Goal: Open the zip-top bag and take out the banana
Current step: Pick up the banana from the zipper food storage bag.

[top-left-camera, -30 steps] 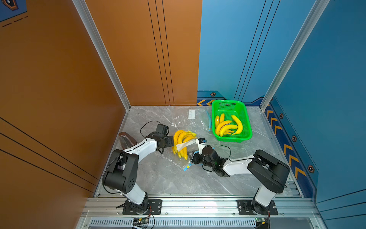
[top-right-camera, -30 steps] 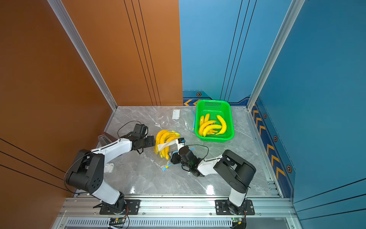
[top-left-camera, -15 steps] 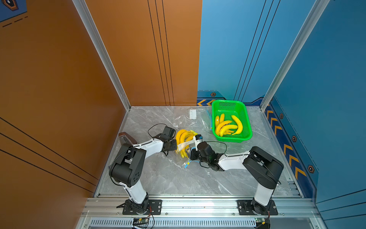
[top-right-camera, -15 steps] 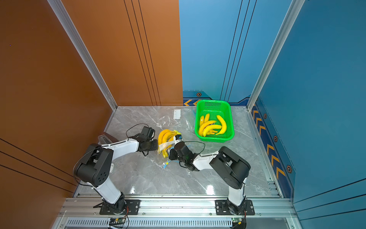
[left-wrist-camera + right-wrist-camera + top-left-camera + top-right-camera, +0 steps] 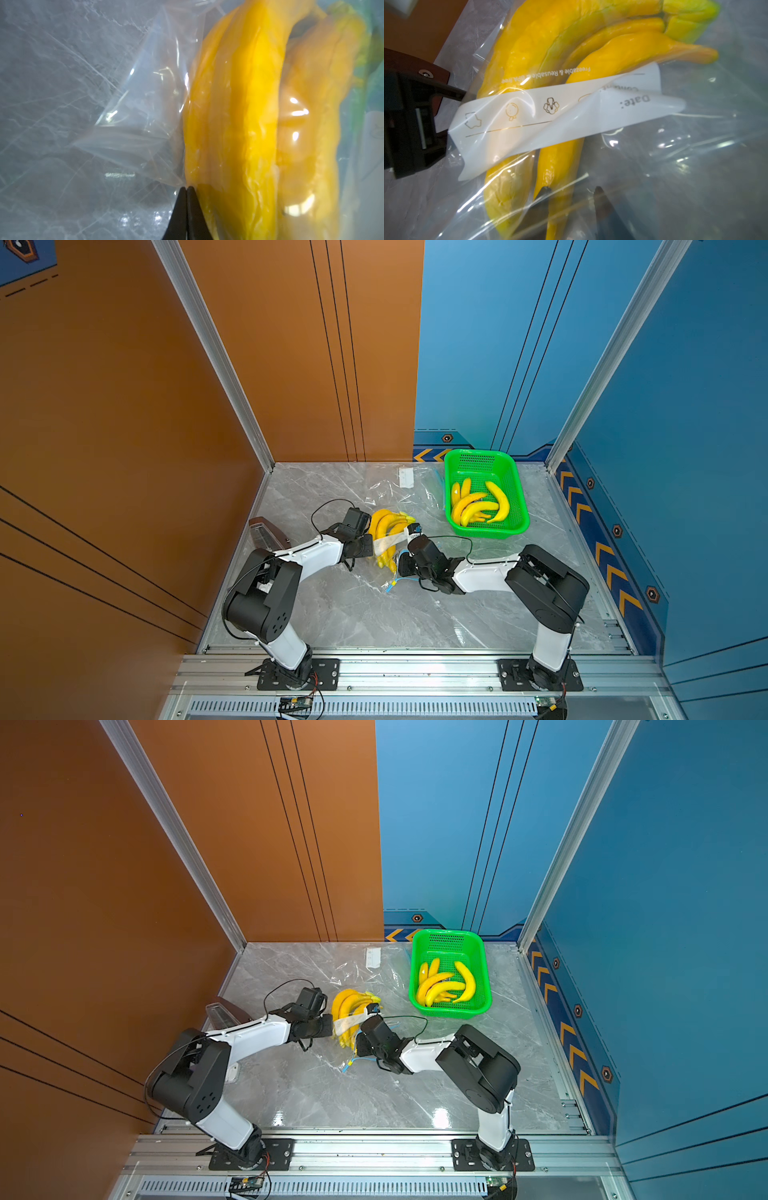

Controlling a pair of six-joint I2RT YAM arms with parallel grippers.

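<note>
The bag [image 5: 695, 145] of bananas [image 5: 550, 41] lies mid-worktop [image 5: 374, 614]. The left gripper [image 5: 187, 188] pinches a fold of the bag beside a banana. The right gripper [image 5: 571, 192] stands spread astride a banana's end. If it closes on plastic instead, pulling could drag the whole bag and break the left's pinch.

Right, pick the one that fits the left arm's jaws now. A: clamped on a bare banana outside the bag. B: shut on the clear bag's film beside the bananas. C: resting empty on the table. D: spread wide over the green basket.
B: in the left wrist view the jaws meet tip to tip with the bag film drawn in between them, right beside the bananas inside.
</note>
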